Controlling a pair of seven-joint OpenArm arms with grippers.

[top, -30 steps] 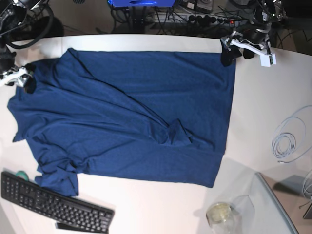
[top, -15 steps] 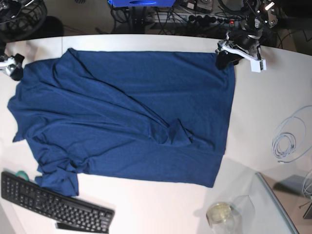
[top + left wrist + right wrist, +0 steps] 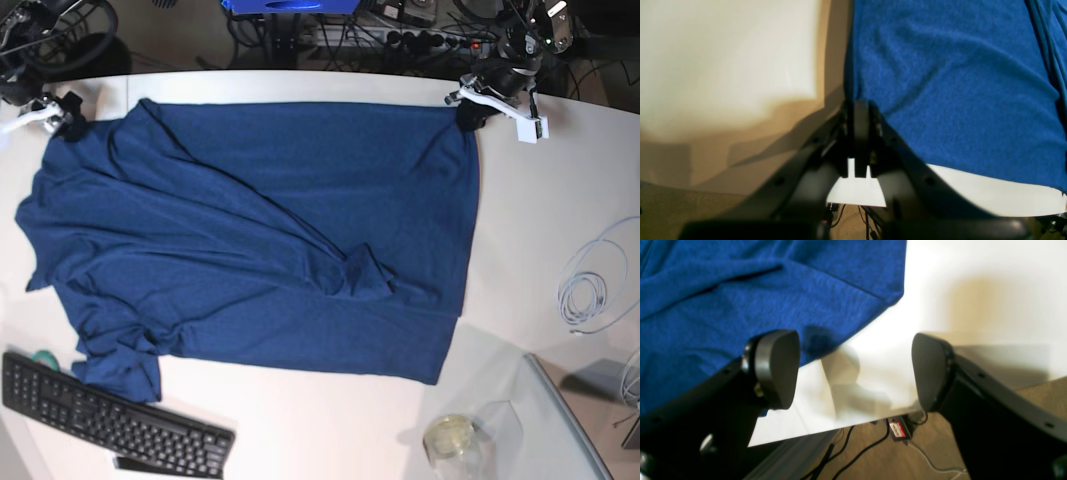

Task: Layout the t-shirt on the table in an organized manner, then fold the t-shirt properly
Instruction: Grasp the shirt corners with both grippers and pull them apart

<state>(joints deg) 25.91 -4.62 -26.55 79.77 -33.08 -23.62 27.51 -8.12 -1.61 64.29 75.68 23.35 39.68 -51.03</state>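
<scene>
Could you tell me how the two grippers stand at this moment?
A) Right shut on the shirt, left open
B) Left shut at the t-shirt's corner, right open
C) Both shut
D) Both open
B: the left gripper is pinched shut at the t-shirt corner, while the right gripper gapes wide over the table.

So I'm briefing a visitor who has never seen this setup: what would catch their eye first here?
The big navy t-shirt spread rumpled across the white table, with a bunched fold near its middle. Next, the left tool pinched shut on the shirt's far corner, and the right tool open at the opposite far corner. A black keyboard sits at the near edge.
</scene>
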